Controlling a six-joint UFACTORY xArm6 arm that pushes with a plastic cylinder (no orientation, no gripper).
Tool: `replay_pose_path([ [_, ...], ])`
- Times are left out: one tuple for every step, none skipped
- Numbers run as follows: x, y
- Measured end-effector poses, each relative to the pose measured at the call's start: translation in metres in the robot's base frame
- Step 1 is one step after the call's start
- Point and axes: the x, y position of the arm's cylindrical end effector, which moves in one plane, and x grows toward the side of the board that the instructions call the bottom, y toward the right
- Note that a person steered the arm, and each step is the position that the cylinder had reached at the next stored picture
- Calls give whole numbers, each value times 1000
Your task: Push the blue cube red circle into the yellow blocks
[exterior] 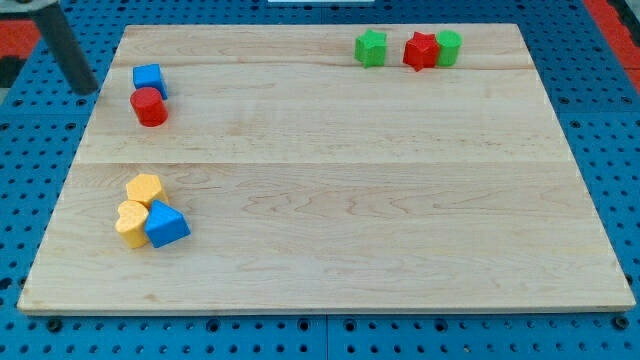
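Observation:
A blue cube [148, 79] sits near the board's top left, with a red circle [149, 107] touching it just below. Two yellow blocks lie at the lower left: a yellow hexagon-like block [145, 188] and a yellow heart [130, 224] touching it from below. A blue triangle-like block [166, 226] rests against their right side. My rod comes down at the view's top left, and my tip [85, 89] is off the board's left edge, left of the blue cube and apart from it.
A green star [371, 47], a red star [421, 50] and a green cylinder [447, 47] stand along the top edge of the wooden board [340, 200]. Blue pegboard [620, 150] surrounds the board.

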Motion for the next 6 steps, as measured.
replay_pose_path([
  [-35, 38],
  [-11, 72],
  [23, 80],
  [29, 96],
  [68, 96],
  [98, 91],
])
